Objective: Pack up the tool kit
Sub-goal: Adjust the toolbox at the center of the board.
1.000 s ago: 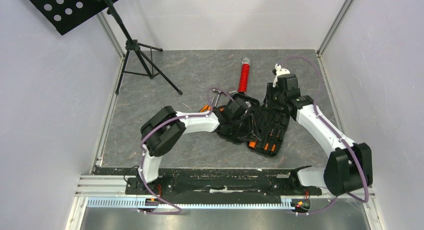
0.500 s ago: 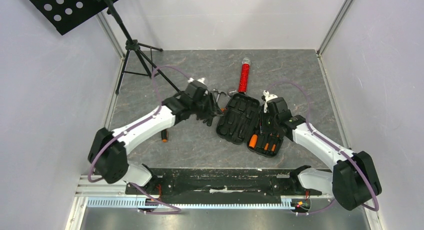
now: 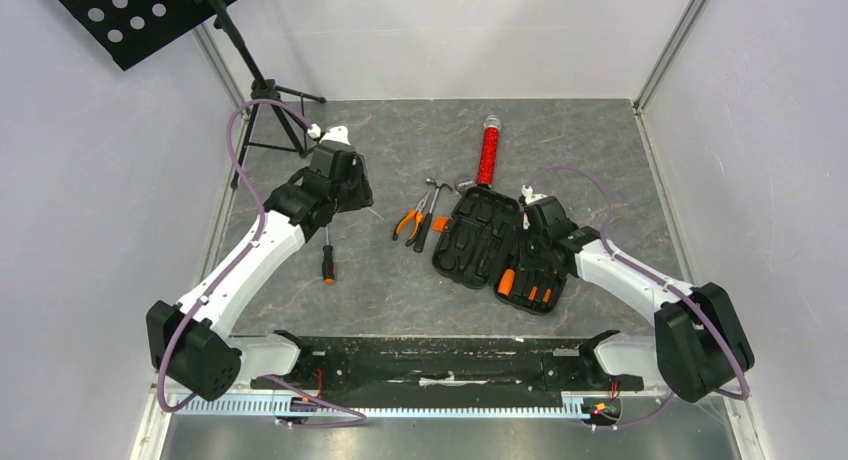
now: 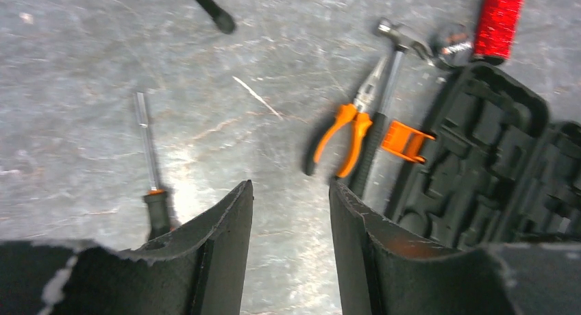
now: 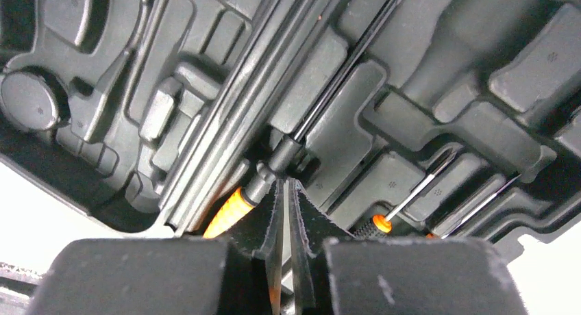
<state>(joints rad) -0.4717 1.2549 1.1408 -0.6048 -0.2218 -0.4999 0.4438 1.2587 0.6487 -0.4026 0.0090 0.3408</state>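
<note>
The right gripper, fingers pressed together, pokes at a seated screwdriver in the right half of the open case. An off-centre push could lever the tool out of its slot or shove the case. Pliers and hammer lie just left of the case, a loose screwdriver farther left. The left gripper, spread and empty, hangs near it, arm stretched forward.
</note>
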